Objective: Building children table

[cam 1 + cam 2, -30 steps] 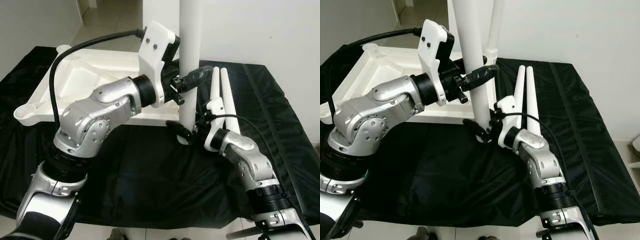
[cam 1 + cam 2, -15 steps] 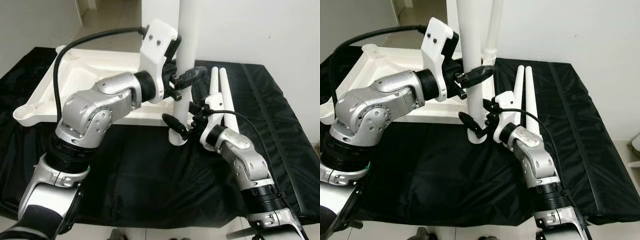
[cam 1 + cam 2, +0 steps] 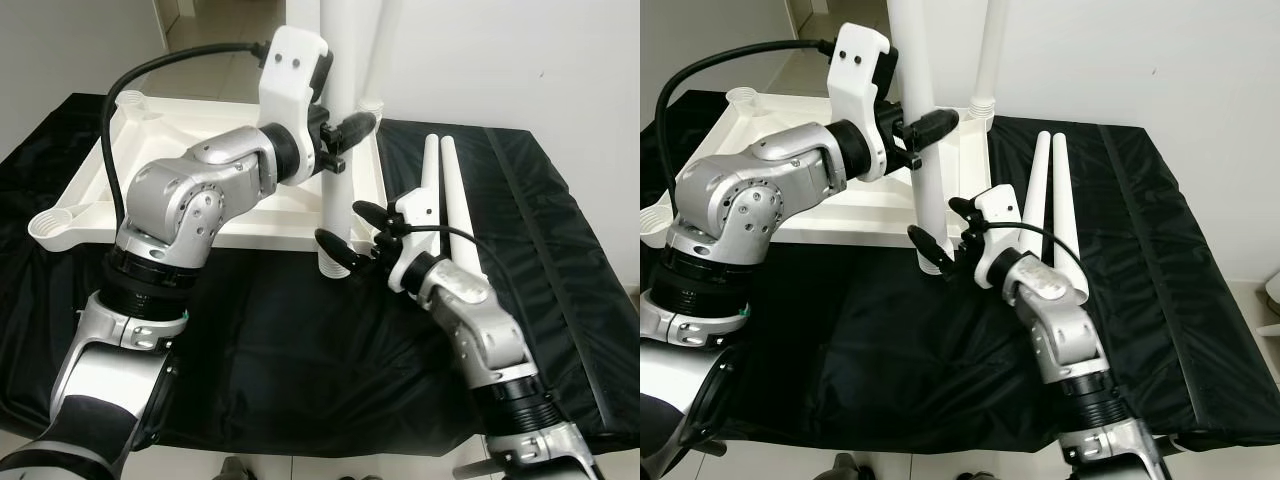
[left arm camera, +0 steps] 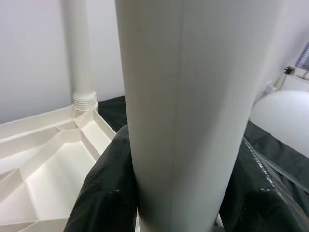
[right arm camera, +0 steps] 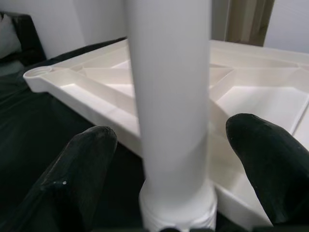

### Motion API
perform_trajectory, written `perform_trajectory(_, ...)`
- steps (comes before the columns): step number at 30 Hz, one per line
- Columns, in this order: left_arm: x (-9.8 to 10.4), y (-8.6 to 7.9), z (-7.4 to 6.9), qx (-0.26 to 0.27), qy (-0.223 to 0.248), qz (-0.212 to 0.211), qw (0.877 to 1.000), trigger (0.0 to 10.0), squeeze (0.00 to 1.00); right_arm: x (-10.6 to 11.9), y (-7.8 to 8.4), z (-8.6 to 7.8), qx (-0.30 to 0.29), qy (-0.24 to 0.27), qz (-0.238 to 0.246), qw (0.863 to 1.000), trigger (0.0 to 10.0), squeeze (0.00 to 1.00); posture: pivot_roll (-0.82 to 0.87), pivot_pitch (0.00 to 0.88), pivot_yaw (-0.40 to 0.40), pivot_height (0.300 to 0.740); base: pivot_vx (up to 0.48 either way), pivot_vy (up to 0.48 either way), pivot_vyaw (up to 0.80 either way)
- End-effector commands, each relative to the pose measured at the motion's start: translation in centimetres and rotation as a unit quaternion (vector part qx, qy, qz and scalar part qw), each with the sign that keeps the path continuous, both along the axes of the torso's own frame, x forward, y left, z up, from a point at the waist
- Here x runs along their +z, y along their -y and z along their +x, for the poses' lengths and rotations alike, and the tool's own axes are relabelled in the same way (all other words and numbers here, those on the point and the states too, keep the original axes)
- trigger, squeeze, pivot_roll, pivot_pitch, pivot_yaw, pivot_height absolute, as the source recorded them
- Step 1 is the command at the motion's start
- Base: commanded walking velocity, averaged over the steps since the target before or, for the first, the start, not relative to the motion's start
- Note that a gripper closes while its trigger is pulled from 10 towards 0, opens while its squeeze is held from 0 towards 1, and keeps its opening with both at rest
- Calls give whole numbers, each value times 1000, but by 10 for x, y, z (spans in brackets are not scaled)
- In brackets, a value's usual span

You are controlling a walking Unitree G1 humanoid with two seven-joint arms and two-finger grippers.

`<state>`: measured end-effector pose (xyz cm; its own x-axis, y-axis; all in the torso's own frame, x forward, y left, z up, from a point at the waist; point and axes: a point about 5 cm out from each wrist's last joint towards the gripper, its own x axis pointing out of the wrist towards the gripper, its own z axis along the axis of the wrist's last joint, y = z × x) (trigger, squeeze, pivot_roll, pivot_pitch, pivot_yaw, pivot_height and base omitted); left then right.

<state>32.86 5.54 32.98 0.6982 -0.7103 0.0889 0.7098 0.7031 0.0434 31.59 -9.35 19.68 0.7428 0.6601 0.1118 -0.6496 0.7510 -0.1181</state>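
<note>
Upright white table leg [image 3: 335, 130] clamped high up in the left gripper [image 3: 345, 135], black fingers [image 4: 104, 193] pressed tight against both sides of the tube. Lower down, right gripper [image 3: 358, 232] spread wide around the threaded foot of the leg, fingertips [image 5: 79, 164] standing off either side, gripping nothing. Leg foot hanging just over the near edge of the upturned white tabletop [image 3: 200, 150], above the black cloth [image 3: 280, 340]. One leg [image 3: 990, 50] already standing in the far corner socket; two spare legs [image 3: 445, 200] lying side by side on the cloth, near the right arm. Best now, probably: keep the tube plumb, steer the thread over a free corner socket [image 3: 52, 222], seat squarely before any twisting. Cross-threading likely if tilted.
</note>
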Motion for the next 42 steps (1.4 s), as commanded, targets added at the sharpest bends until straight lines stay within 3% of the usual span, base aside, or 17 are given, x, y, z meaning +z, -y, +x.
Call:
perform_trajectory(1,4,0,2,9,-5,-2,1000,10000,0,-3,-6,-2,-34,-1,2,999,10000,0,-15,57,-11,740,0,0,0)
perform_trajectory(7,7,1,1,15,-5,-3,1000,10000,0,-3,-11,0,-71,8,9,997,10000,0,-15,55,-9,740,0,0,0)
perform_trajectory(11,8,7,-2,18,-4,-5,1000,10000,0,3,-16,5,-127,8,47,991,10000,0,-10,55,-11,740,0,0,0)
perform_trajectory(25,11,13,-5,16,-2,-10,1000,10000,0,13,-29,13,-169,7,59,984,10000,0,2,59,-19,740,0,0,0)
perform_trajectory(28,12,14,-6,16,0,-11,1000,10000,0,12,-30,13,-175,-2,58,983,8588,0,-1,59,-18,740,0,0,0)
perform_trajectory(29,12,14,-6,15,0,-11,1000,10000,0,10,-30,14,-177,-8,58,983,4902,0,-1,59,-16,740,0,0,0)
perform_trajectory(33,13,14,-6,14,0,-12,1000,10000,0,8,-30,14,-179,-17,57,982,4667,0,-1,61,-16,740,0,0,0)
perform_trajectory(34,13,15,-7,13,1,-12,1000,10000,0,6,-30,14,-179,-24,56,982,3765,0,-1,61,-16,740,0,0,0)
perform_trajectory(37,14,15,-7,14,1,-12,1000,10000,0,4,-30,14,-181,-31,52,982,4000,0,-1,63,-16,740,0,0,0)
perform_trajectory(38,14,16,-8,13,2,-12,1000,10000,0,2,-31,14,-182,-32,48,982,9725,0,-2,63,-14,740,0,0,0)
perform_trajectory(42,14,17,-9,10,3,-12,1000,10000,0,3,-31,14,-184,-30,41,982,10000,0,-2,65,-13,740,0,0,0)
